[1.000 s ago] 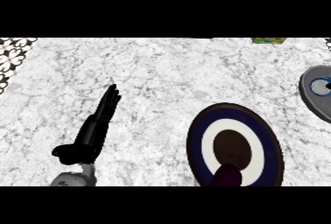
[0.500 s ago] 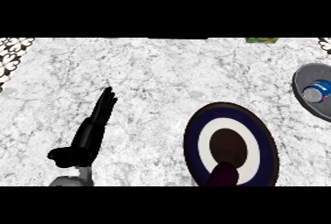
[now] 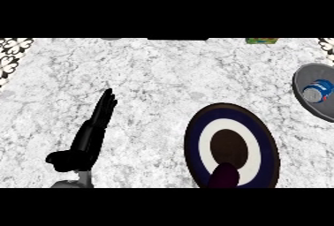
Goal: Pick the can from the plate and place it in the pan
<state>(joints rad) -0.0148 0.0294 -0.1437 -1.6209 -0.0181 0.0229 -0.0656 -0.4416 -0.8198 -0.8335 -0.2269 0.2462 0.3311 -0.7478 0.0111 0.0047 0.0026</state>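
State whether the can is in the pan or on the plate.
In the pan: the blue can lies within the grey pan at the right edge, apart from the plate.

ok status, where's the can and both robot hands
Left robot hand open, resting at left. Right robot hand out of view. Blue can in pan, far right.

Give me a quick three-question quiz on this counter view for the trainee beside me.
1. True or false: the blue can stands on the plate.
2. How does the left hand show? A) curled round the can B) open, fingers straight, left of the plate C) flat on the plate's middle
3. Fill in: the can lies in the grey ___ at the view's right edge.
Key: 1 false; 2 B; 3 pan.
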